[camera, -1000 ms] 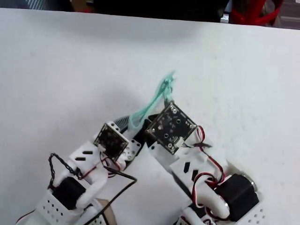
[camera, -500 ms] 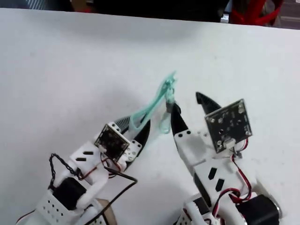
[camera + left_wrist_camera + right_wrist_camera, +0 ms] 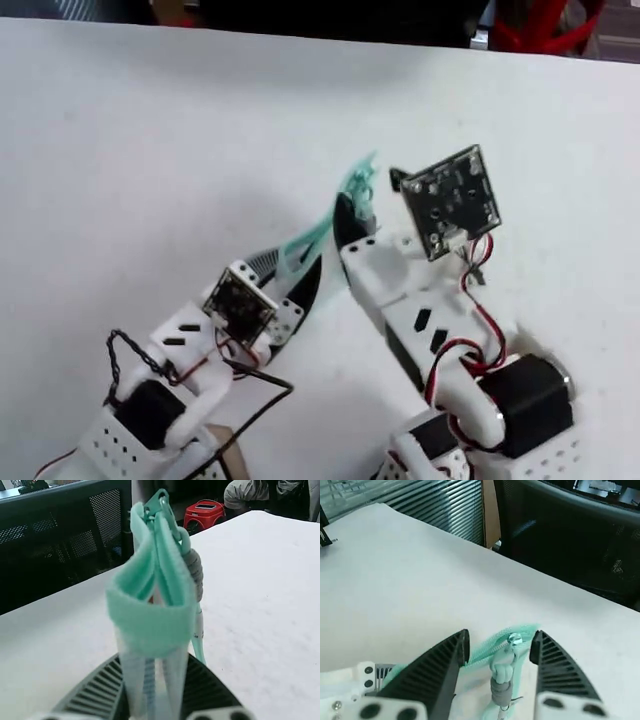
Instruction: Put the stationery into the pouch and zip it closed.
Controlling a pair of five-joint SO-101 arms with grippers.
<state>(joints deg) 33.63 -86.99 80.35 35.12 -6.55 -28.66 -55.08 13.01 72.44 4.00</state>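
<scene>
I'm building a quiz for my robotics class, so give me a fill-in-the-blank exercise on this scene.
The left gripper is shut on the ____ pouch.
The right gripper is ____, one finger on either side of the grey zipper pull.
The table is coloured ____.
Missing words: green; open; white.

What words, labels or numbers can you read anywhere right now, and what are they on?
No text can be read in any view.
pouch: plain green fabric, no print showing.
zip pull: no marking showing.
camera board on an arm: any marks are too small to read.
red object in the room behind: pale patch on top, too blurred to read.
</scene>
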